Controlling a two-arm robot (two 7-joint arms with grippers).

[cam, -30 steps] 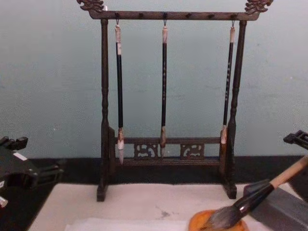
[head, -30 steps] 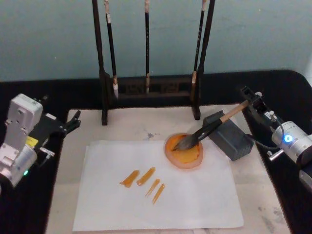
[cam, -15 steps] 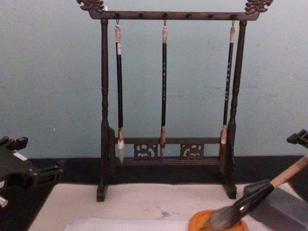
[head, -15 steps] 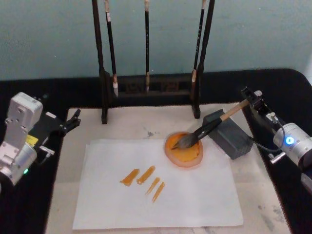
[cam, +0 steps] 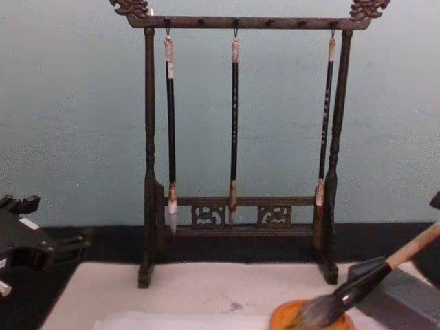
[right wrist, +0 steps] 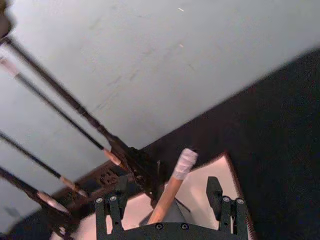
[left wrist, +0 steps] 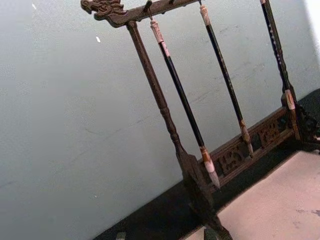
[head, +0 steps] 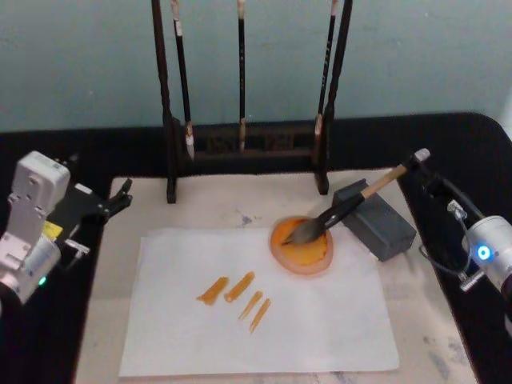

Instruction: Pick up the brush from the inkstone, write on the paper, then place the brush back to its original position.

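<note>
Dark wooden rack point(head: 244, 144) stands at the back with three thin black brushes point(cam: 234, 117) hanging; cream mat point(head: 208, 204) spreads just in front, on the black counter point(head: 80, 148).

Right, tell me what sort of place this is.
Most likely a calligraphy practice desk set up for a robot. A wooden rack hangs three thin brushes, the brush leans on a dark inkstone with its tuft in an orange dish, and the paper carries orange strokes.
</note>
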